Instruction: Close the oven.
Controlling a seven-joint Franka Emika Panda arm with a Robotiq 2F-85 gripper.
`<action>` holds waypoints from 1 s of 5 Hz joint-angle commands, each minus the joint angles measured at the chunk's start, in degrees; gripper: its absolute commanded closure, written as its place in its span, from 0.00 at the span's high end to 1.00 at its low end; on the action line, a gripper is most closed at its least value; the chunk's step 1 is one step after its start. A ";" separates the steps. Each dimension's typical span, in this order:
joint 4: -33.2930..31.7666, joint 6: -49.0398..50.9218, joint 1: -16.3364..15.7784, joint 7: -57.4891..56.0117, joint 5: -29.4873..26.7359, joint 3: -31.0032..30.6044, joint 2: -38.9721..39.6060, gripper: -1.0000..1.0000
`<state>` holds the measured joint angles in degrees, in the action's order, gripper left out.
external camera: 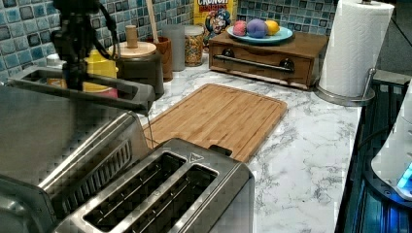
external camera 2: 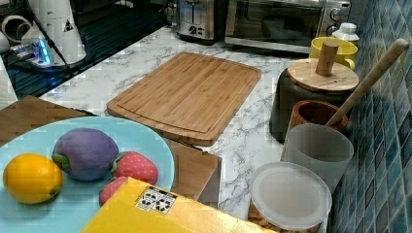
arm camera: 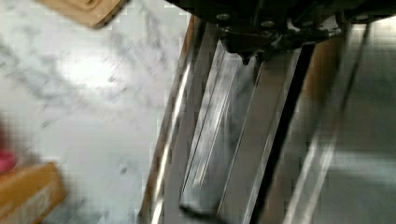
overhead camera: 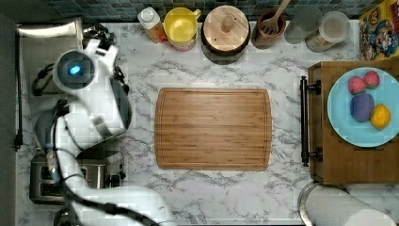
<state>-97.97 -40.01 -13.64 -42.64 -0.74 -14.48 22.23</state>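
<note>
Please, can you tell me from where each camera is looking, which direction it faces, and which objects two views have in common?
Top view: overhead, straight down on the counter; white arm over the oven.
Left view: above the toaster, facing the cutting board; gripper at the oven.
Right view: behind the blue plate, facing the oven.
Wrist view: on the arm, at the oven's front edge.
Shared: cutting board, oven.

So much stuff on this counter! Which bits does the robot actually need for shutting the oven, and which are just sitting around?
Needed:
oven
oven door handle
pincer

Just sitting around:
toaster
cutting board
plate of toy fruit
yellow mug
paper towel roll
cereal box
</note>
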 commanded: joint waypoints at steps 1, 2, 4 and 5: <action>4.25 5.14 -6.93 21.38 12.67 0.64 -10.71 0.00; 2.89 5.66 -6.40 24.57 13.01 0.47 -14.30 0.00; 6.97 13.92 -7.93 27.41 16.52 1.40 -13.50 0.00; 7.01 14.06 -4.30 27.85 17.28 -2.59 -13.35 0.00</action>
<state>-96.07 -26.47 -19.16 -17.23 15.15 -14.60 9.83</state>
